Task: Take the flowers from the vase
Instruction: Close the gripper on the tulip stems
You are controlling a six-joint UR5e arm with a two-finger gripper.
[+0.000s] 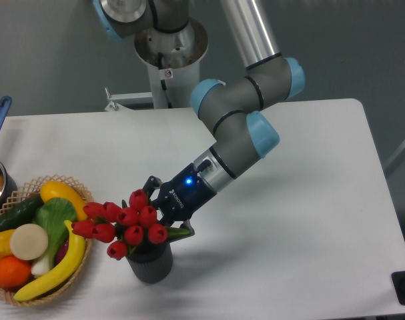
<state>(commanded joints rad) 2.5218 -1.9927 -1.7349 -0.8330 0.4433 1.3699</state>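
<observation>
Your gripper (163, 219) is at the right side of the flowers (125, 227), low among the stems and leaves, and the arm reaches down to it from the upper right. Its fingers are hidden behind the tulip buds and a green leaf, so I cannot tell if they are clenched on the stems or released. The bunch stands with its stems in the vase (150, 260), a small dark ribbed cup on the bench (302, 220), and the red buds lean to the left, toward the wicker basket (75, 263) of fruit and vegetables.

I judge that the step now is to take the bunch out of the vase. Before you lift, please make sure the fingers have the tied stems and not only a leaf. Lift straight up along the axis of the vase, slowly. The cup looks light and narrower than the bunch, so it may come up with the stems or tip over; if it rises from the bench, stop. Do not pull to the left, because the buds are very near the banana (52, 270) and the basket rim.
</observation>
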